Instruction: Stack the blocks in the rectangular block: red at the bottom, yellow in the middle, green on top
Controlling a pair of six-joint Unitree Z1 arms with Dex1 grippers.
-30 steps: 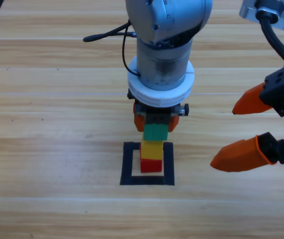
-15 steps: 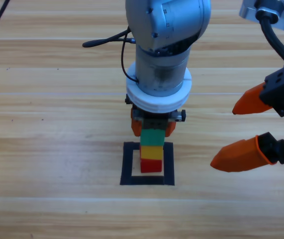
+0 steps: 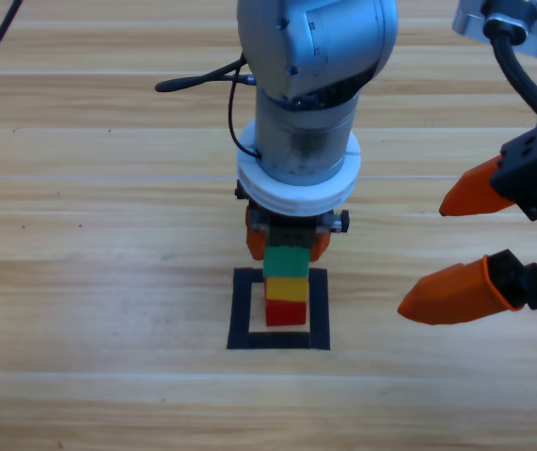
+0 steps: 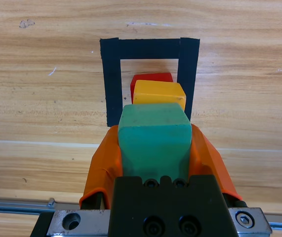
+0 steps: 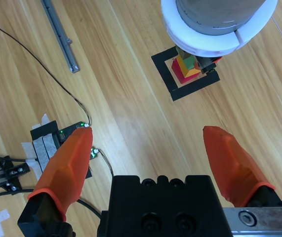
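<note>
In the high view the red cube [image 3: 286,313] stands inside the dark tape square [image 3: 243,315], and the yellow cube [image 3: 287,289] sits on it. The teal-green cube [image 3: 287,261] is directly above the yellow one and looks to touch it. My left gripper [image 3: 287,246] comes straight down over the stack, shut on the green cube. In the left wrist view, orange jaws flank the green cube [image 4: 154,143], with the yellow cube [image 4: 159,94], the red cube [image 4: 151,77] and the tape square [image 4: 112,89] below. My right gripper [image 3: 425,258] waits open at the right edge.
The right wrist view looks down between the open right gripper [image 5: 148,136] at the stack [image 5: 187,68] and tape square [image 5: 166,66] far off. A taped-down box [image 5: 49,138] with cables and a metal rail [image 5: 59,32] lie off to that side.
The left gripper has come down with the green cube, closing the gap to the yellow cube. The right arm has not moved.
</note>
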